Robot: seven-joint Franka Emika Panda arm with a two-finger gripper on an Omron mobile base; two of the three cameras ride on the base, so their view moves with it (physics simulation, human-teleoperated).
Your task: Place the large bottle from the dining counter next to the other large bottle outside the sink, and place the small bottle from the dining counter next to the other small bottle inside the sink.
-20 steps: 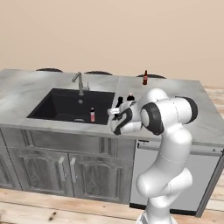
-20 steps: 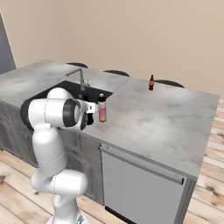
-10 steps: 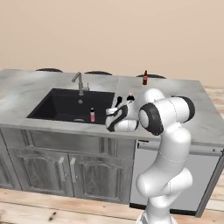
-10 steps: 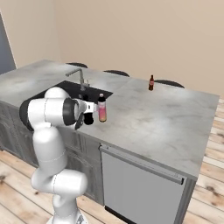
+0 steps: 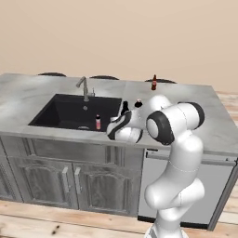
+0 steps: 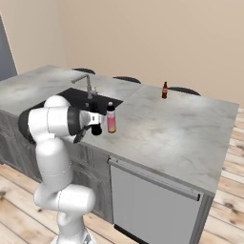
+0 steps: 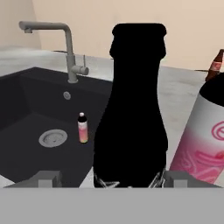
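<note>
Up close, the gripper (image 7: 129, 181) stood with its two finger tips (image 7: 49, 177) spread wide on either side of the large bottle (image 7: 131, 109), with a clear gap on the left side only, so it gripped nothing. That near-black bottle stood upright on the grey marble counter (image 6: 167, 128), just outside the right rim of the sink (image 5: 69, 111). At about three o'clock from it in the hand view, just beside it, stood the other large bottle (image 7: 203, 140) with its pale pink label; from the right base camera the pair (image 6: 96, 123) (image 6: 111, 118) stood side by side at the basin's corner. Down inside the black basin, at roughly nine o'clock from the dark bottle, the other small bottle (image 7: 82, 127) stood upright near the drain (image 7: 52, 138). The silver faucet (image 7: 65, 48) rose at eleven o'clock. Well apart, towards one o'clock at the far edge of the counter, stood the small bottle (image 6: 164, 90), brown with a red label.
</note>
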